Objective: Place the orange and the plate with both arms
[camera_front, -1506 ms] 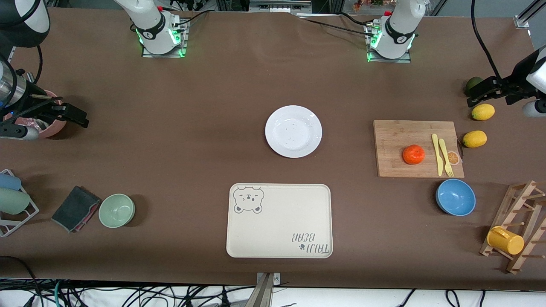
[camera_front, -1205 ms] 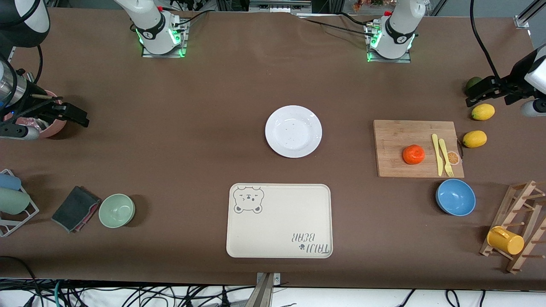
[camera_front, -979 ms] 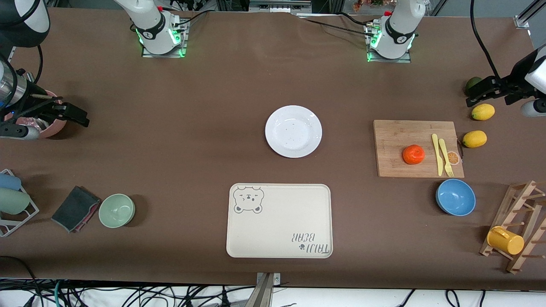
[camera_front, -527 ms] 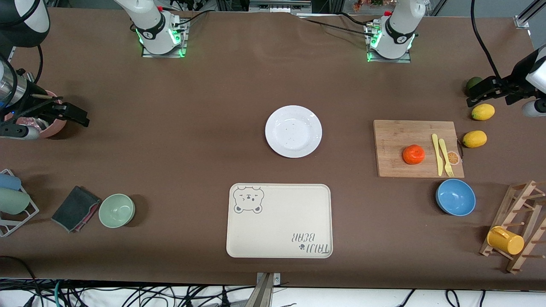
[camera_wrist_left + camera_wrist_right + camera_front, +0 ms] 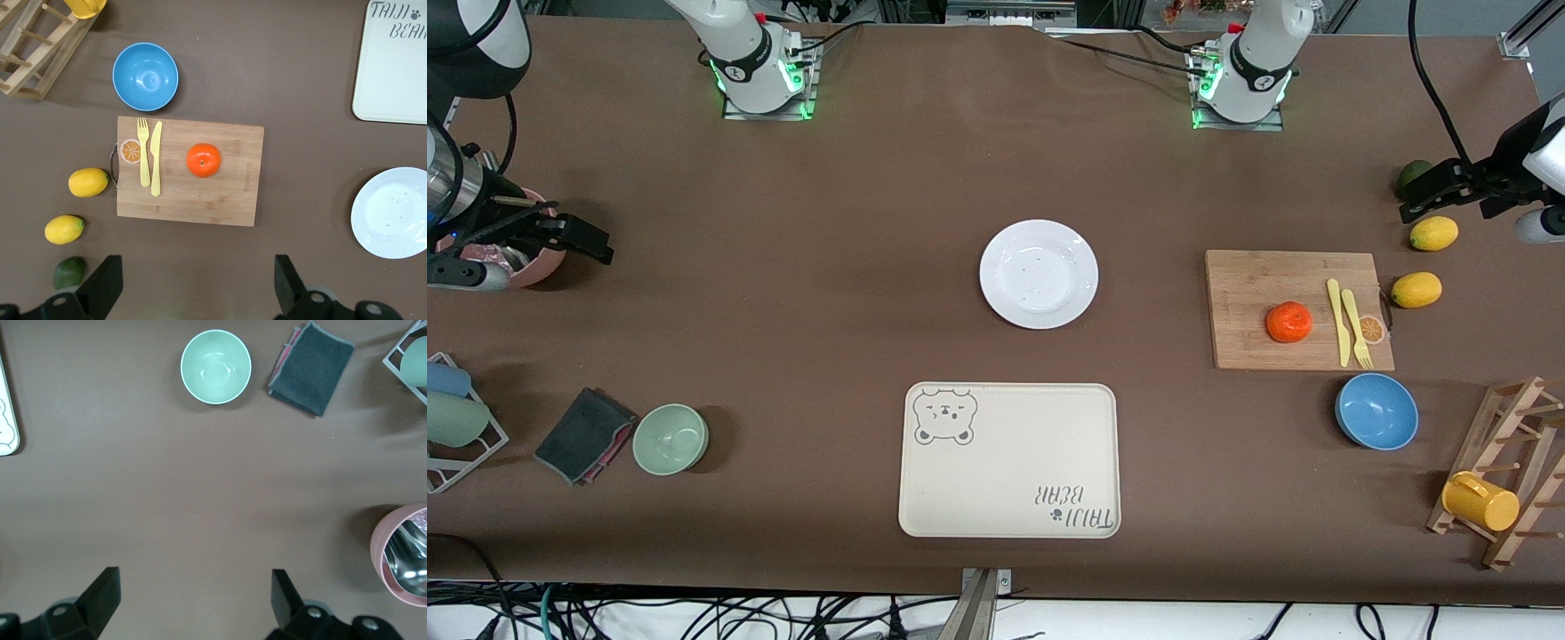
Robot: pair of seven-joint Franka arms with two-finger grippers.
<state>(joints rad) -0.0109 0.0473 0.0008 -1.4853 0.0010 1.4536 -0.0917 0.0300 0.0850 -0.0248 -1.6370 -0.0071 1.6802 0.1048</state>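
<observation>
orange (image 5: 1289,322): on the board (image 5: 1254,284), just beside the yellow knife (image 5: 1336,323) and fork (image 5: 1356,329); at about 3 o'clock from the plate, well apart from it.
plate (image 5: 1039,274): mid-table, bare, at 12 o'clock from the tray (image 5: 1009,460), not touching it.
left gripper (image 5: 1423,197): up in the air at the left arm's end of the table, over a dark green fruit (image 5: 1412,175) and near a lemon (image 5: 1433,233); fingers spread wide, holding nothing.
right gripper (image 5: 578,242): up in the air at the right arm's end, beside a pink cup (image 5: 525,267); fingers spread wide, holding nothing.
blue bowl (image 5: 1376,412): at 5 o'clock from the board.
green bowl (image 5: 671,439): beside a grey cloth (image 5: 583,435).
</observation>
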